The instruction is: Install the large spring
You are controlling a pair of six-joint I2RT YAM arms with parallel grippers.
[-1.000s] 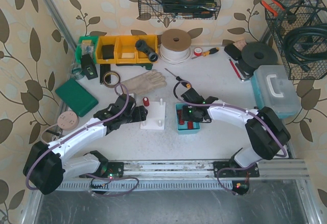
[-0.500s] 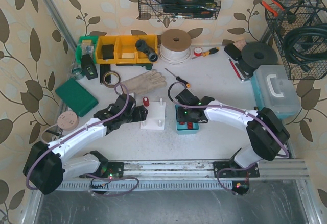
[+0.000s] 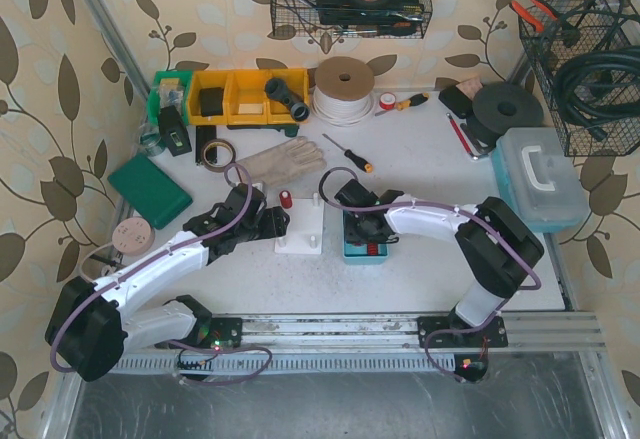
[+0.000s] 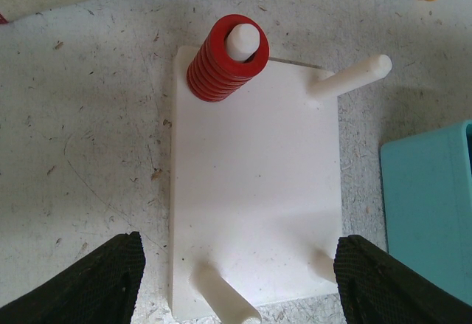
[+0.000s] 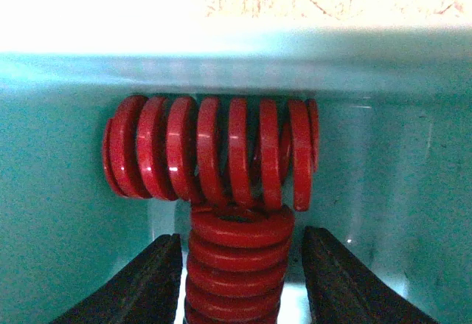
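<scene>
Straddling a red spring in the teal tray

My right gripper sits low in the tray, fingers narrow on either side of the red spring (whether they pinch it, I cannot tell). A fatter spring lies crosswise behind, against the wall. My left gripper hovers open by the white peg base, a seated spring on one far peg.

Springs look like glossy red-coated metal coils, the tray holding them smooth teal plastic with a soft sheen, the peg board matt white plastic, the table rough, speckled and scuffed, my left fingers matt black, finely textured.
</scene>
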